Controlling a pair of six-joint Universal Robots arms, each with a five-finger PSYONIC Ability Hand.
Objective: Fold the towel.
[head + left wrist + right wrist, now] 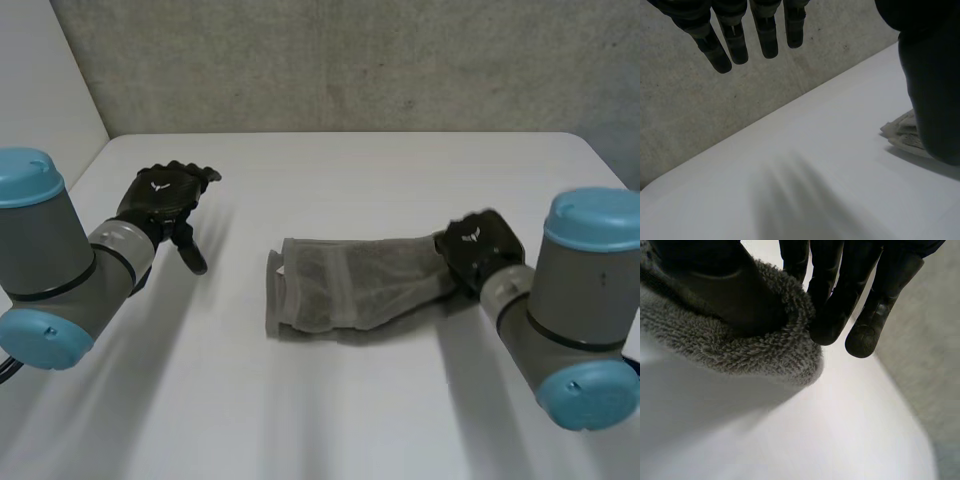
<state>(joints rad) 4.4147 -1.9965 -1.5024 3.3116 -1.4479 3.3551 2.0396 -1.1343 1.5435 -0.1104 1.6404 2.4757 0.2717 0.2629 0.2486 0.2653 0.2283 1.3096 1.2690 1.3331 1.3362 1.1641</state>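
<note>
A grey towel lies folded into a long strip in the middle of the white table. My right hand is at the strip's right end. Seen from the right wrist, the towel's fluffy edge wraps over the thumb, and the fingers curl down against it, pinching the cloth. My left hand hovers over the table's left side, well apart from the towel, with its fingers straight and nothing in them. A corner of the towel shows beyond its thumb.
A concrete wall rises just behind the table's far edge. A white panel stands at the far left. Bare tabletop lies in front of the towel and between the towel and my left hand.
</note>
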